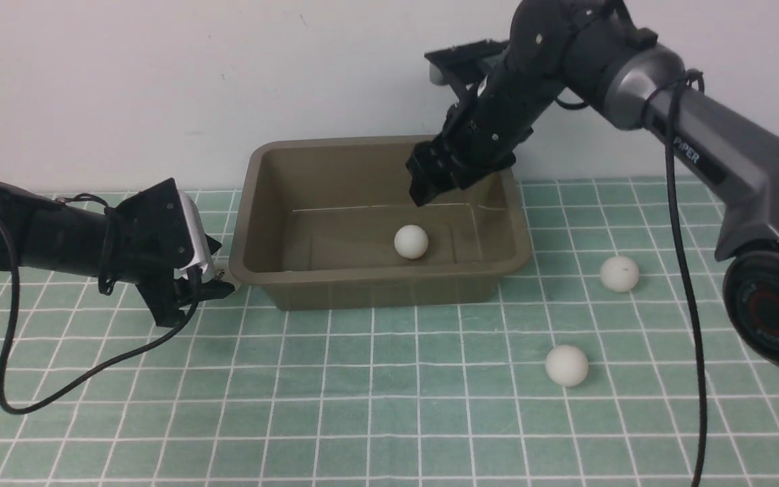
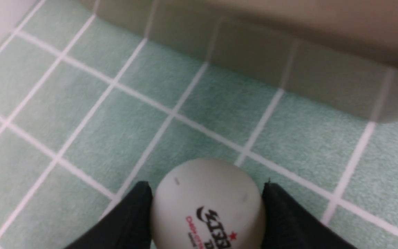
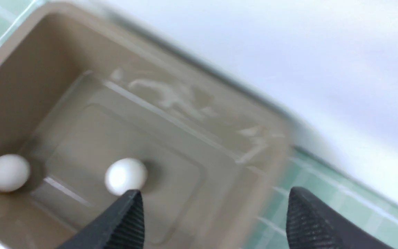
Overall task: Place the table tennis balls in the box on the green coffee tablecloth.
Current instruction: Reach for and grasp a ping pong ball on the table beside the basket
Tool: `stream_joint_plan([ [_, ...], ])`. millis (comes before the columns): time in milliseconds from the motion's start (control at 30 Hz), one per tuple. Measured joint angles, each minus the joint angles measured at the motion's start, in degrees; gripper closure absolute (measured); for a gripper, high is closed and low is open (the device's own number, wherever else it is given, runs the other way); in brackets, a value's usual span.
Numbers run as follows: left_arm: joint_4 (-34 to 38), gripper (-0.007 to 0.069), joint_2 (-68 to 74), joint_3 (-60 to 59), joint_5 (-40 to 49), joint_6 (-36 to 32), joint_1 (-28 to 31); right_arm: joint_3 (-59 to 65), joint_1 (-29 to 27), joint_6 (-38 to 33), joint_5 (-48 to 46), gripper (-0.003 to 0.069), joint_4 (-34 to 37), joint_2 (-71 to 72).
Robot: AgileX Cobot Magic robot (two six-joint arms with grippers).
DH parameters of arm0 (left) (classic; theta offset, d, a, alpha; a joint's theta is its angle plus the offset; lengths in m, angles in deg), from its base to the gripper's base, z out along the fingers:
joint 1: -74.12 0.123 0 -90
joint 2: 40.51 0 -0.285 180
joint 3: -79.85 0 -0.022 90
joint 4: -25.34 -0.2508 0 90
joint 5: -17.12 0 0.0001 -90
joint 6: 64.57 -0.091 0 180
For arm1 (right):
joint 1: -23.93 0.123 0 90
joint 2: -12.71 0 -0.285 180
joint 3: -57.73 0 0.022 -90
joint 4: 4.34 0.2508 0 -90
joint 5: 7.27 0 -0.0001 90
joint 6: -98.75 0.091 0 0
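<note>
**Box** (image 1: 376, 292): olive-brown plastic tub with a flared rim. It stood on the green checked tablecloth (image 1: 362, 406). No writing was legible on it.

**Boxed balls**: the right wrist view showed two plain white table tennis balls on the box floor (image 3: 7, 172) (image 3: 125, 176). The front view showed only one (image 1: 410, 241), near the middle of the floor.

**Loose balls**: two lay on the cloth to the right of the box. One (image 1: 619, 273) was near the box's right wall and carried a faint dark speck. The other (image 1: 567, 366) lay further forward, past the box's front wall.

**Held ball** (image 2: 208, 207): white, with a black stylised logo, a red star and a line of red small print too blurred to read. It sat low over the cloth, just outside the box's left front corner.

**Left gripper** (image 2: 206, 185): its black fingers were pressed against both sides of the held ball.

**Right gripper** (image 1: 438, 181): it hung over the right part of the box's interior, with its jaws spread wide and nothing between them.

**Right arm** (image 1: 734, 152): white lettering read "PIPER".
</note>
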Motion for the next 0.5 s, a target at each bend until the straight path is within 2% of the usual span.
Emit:
stream_joint_plan([
  [133, 0.0, 0.0272, -2.6, 0.0, -0.8, 4.2, 0.0, 2.7, -3.1, 1.4, -0.1, 0.0158, -3.6, 6.4],
  [367, 0.0, 0.0272, -16.6, 0.0, -2.4, 16.8, 0.9, 18.8, -14.3, 3.2, -0.1, 0.0158, -5.8, 16.8],
  [433, 0.0, 0.0272, -19.2, 0.0, -2.3, 19.3, -0.2, 23.5, -16.5, 3.3, 0.0, 0.0158, -5.7, 16.9],
  [500, 0.0, 0.0272, -22.2, 0.0, -2.0, 22.3, -3.7, 28.2, -17.8, 3.3, 0.0, 0.0158, -4.7, 16.7],
])
